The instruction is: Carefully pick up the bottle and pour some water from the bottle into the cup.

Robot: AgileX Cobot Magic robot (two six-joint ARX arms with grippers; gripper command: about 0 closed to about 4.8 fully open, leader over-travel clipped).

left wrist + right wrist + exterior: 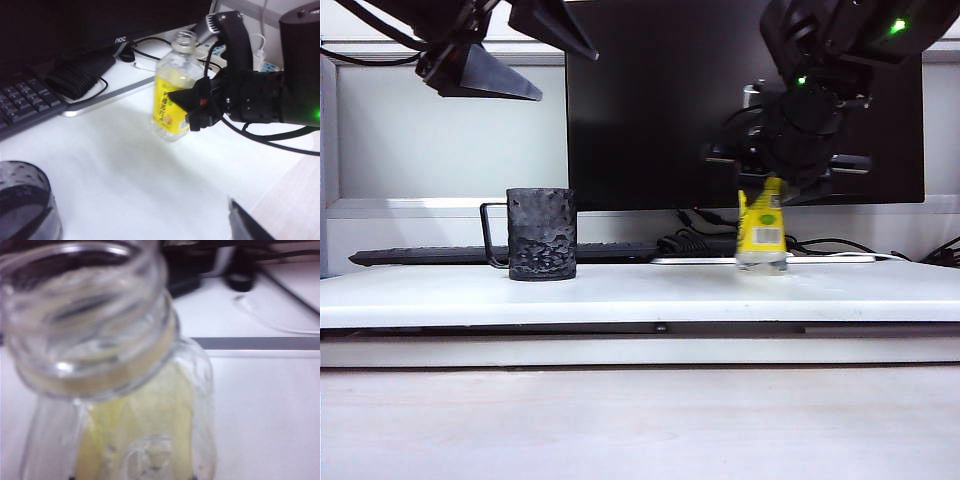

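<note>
- Exterior view: I see the cup (542,234) standing upright on the white worktop (640,292), left of centre, its handle pointing left. The bottle (762,230) is well apart from it on the right, its base low at the worktop; I cannot tell whether it rests there. The right gripper (775,190) comes down from above and pinches the bottle's upper part between its fingers. The left gripper (505,55) hangs high at upper left, fingers spread, holding nothing. A monitor (720,100) and keyboard (470,255) sit at the far edge.
- Left wrist view: I see the bottle (172,95) uncapped, yellow label facing me, with the right gripper (197,107) clamped on its side. The cup's rim (25,200) shows at the near corner.
- Right wrist view: the bottle's open neck (85,310) fills most of my picture, blurred; the label (135,430) shows below it. The fingers themselves are hidden here.
</note>
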